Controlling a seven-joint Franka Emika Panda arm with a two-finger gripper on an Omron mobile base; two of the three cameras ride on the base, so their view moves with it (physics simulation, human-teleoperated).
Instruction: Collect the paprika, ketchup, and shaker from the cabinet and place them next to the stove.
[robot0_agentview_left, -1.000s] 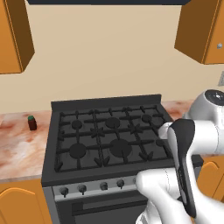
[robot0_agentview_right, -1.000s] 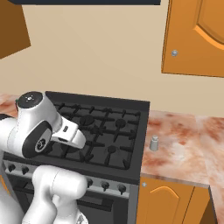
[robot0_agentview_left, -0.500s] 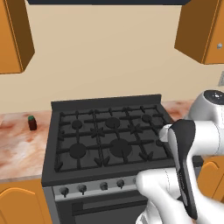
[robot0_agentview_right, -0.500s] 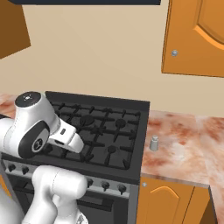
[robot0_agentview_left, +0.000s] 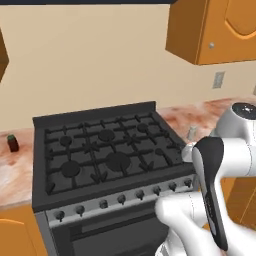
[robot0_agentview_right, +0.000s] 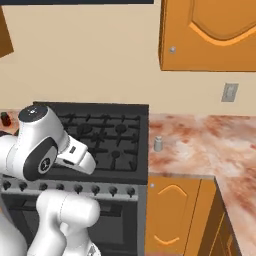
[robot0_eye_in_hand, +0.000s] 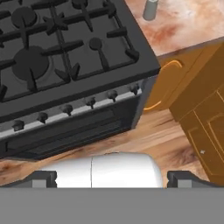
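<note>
Left base view first: your stove sits dead centre, and the paprika is parked on the counter just off its left side. The shaker is a small grey thing on the counter off the right side, just beside the arm. The cabinet hangs up top right with its door shut, and I can't spot the ketchup anywhere, so my guess is it's in there behind that door. That's your main risk: you need to open the door, and a sloppy reach could clip the door edge or tip the bottle on the shelf.

Right base view: the shaker stands upright on the marbled counter right beside the stove, and the paprika peeks in at the far left. The arm is folded low, elbow bulging over the stove front with the wrist tucked down toward the knobs. Swinging up from there toward the cabinet passes close to the shaker, so a wide sweep could knock it over.

Hand view: the camera points down at the stove front and the floor, with the shaker at the top edge. The gripper has its fingers spread fully apart with nothing between them.
</note>
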